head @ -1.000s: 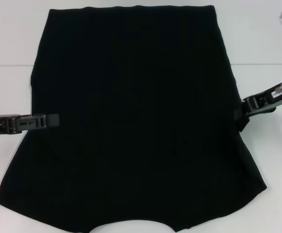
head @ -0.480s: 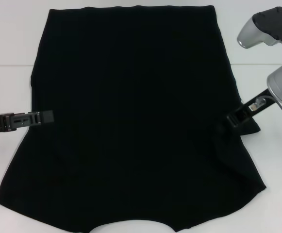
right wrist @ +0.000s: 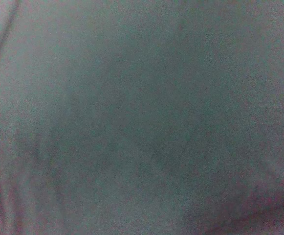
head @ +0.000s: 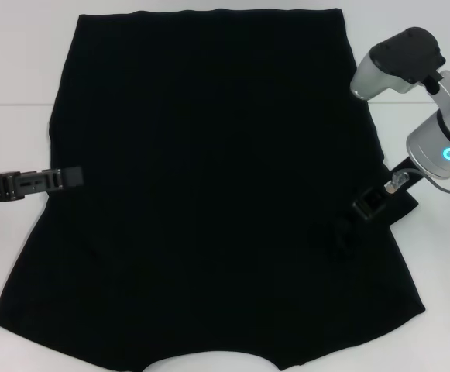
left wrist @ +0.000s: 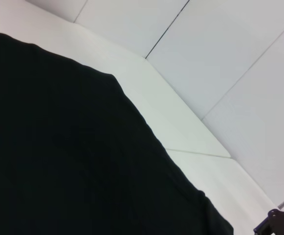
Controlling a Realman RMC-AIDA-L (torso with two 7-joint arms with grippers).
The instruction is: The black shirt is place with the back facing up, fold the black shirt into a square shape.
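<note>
Your left gripper [head: 73, 176] sits at the shirt's [head: 209, 194] left edge (grip unclear), while your right gripper [head: 347, 225] pinches a shirt fold.

black shirt [head: 209, 194]: spread flat on the white surface [head: 15, 70], plain side up, both sleeves folded in | left gripper [head: 68, 177]: high over shirt's left edge, reaching inward | right gripper [head: 348, 225]: on shirt's right side, against bunched fabric of the folded-in sleeve | right arm [head: 434, 132]: above right edge
</note>
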